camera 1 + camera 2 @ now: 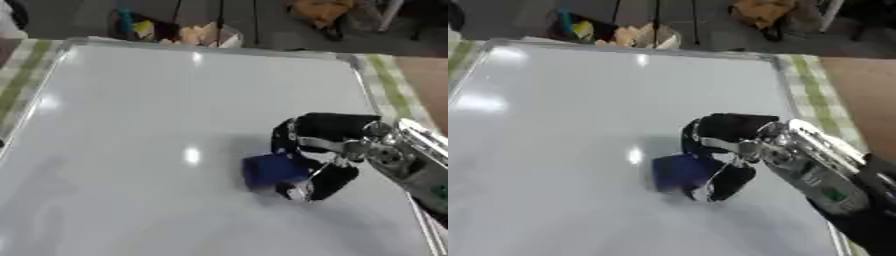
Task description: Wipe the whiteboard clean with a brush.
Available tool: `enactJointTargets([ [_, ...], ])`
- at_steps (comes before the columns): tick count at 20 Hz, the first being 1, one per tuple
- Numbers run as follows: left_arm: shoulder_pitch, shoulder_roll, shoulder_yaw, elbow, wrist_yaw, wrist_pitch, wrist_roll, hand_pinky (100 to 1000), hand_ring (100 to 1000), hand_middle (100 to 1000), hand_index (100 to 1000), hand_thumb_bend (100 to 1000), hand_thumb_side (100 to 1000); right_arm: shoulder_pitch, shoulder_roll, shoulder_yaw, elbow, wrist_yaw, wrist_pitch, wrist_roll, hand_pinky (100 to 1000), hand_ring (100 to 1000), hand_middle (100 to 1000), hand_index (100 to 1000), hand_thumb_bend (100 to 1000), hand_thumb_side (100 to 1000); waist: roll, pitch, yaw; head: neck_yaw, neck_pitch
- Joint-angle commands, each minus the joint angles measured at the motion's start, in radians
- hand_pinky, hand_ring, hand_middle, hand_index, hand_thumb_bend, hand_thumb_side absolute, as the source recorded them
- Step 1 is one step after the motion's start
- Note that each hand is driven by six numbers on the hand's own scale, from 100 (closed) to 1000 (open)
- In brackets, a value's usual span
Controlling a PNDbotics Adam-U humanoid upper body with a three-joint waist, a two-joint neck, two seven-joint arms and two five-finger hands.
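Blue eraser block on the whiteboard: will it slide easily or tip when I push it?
The small blue block-shaped brush sits flat and low, so tipping seems unlikely. The glossy white whiteboard looks smooth, so it should probably slide. The right hand wraps it with curled fingers, suggesting it is light.

blue brush [269, 170] partly hidden by right hand [319, 150], whiteboard [157, 125] cropped below

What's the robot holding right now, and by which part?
The right hand holds the blue brush by its right end, against the whiteboard.
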Motion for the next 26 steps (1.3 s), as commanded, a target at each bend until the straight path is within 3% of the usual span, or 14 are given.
enactJointTargets([
  [1,-0.012,0.016,-0.002,-0.018,0.004,-0.002,-0.006,426,908,806,593,100,942,-0.009,-0.025,-0.01,-0.022,-0.002,-0.003,-0.009,610,764,702,149,259,397,0.004,-0.02,-0.002,0.0,-0.005],
  [12,-0.014,0.013,-0.002,-0.018,0.006,-0.003,-0.009,426,909,807,592,100,943,-0.005,-0.017,0.002,-0.004,0.004,-0.004,-0.046,565,734,674,139,197,312,0.001,-0.016,0.007,0.0,-0.012],
  [20,-0.016,0.012,-0.003,-0.018,0.007,-0.004,-0.012,427,910,808,592,100,944,-0.004,-0.015,0.005,0.0,-0.001,0.004,-0.046,563,733,691,143,208,296,-0.003,-0.014,0.012,0.001,-0.011],
  [26,-0.017,0.012,-0.003,-0.018,0.008,-0.002,-0.015,427,911,808,594,100,947,-0.006,-0.015,0.007,-0.004,0.001,0.014,-0.067,511,684,651,136,189,273,-0.005,-0.016,0.015,0.0,-0.011],
])
